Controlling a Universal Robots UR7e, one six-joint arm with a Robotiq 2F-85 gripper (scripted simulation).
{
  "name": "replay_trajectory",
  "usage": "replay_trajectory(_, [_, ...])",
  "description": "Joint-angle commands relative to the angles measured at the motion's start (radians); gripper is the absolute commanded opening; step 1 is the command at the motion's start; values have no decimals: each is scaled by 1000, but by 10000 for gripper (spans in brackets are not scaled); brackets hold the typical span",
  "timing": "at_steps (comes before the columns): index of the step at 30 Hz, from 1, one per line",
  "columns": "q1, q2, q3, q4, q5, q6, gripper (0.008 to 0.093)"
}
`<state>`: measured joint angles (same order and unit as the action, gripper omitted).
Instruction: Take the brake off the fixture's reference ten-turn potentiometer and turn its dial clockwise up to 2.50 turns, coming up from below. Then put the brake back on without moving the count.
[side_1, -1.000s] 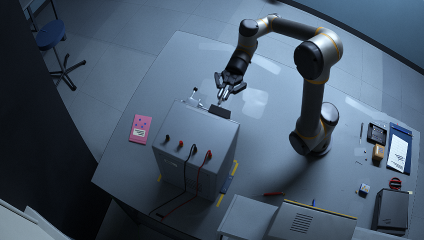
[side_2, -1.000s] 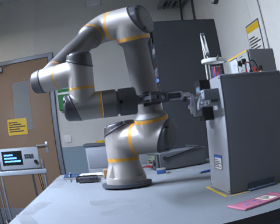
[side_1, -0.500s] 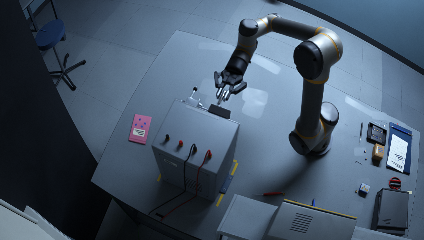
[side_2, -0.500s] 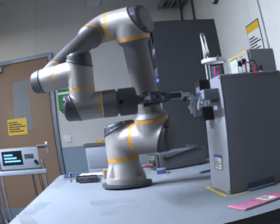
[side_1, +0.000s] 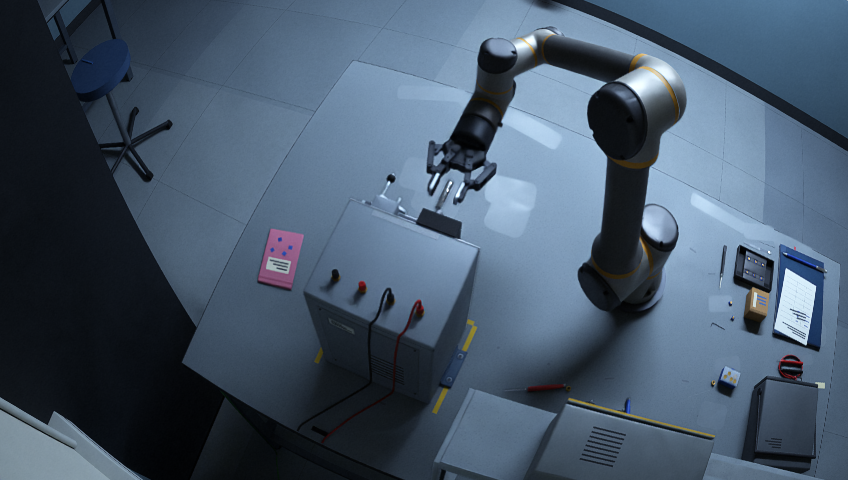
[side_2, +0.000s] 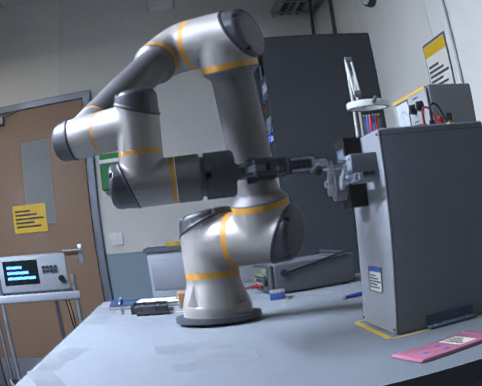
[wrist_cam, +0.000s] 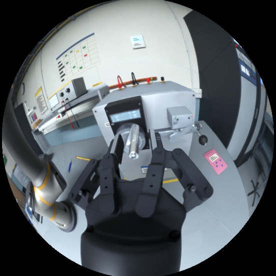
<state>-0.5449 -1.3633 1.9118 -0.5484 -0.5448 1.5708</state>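
Note:
My gripper (wrist_cam: 136, 144) (side_1: 445, 190) (side_2: 320, 166) points level at the back face of the grey fixture box (side_1: 390, 297), and it is open, its fingers standing to either side of the potentiometer's silver dial (wrist_cam: 134, 143) (side_1: 444, 195) and holding nothing. The dial sticks out from a black panel with a pale count window (wrist_cam: 125, 115). To the dial's right, in the wrist camera, the brake lever (wrist_cam: 189, 131) with its black ball knob (wrist_cam: 203, 139) (side_1: 391, 177) hangs from a small grey housing (wrist_cam: 179, 117).
The robot's base (side_1: 625, 279) stands on the table to the right of the fixture. A pink card (side_1: 281, 258) lies left of the box. Black and red leads (side_1: 381, 369) trail off its front. Small tools, a clipboard (side_1: 799, 297) and boxes fill the table's right end.

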Motion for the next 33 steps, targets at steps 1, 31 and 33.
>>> replay_trajectory(1, [0, -1, 0, 0, 0, 0, 480])
replay_trajectory(31, [-36, 10, -13, 3, -36, 0, 480])
replay_trajectory(33, [-42, 12, -16, 3, -42, 0, 480])
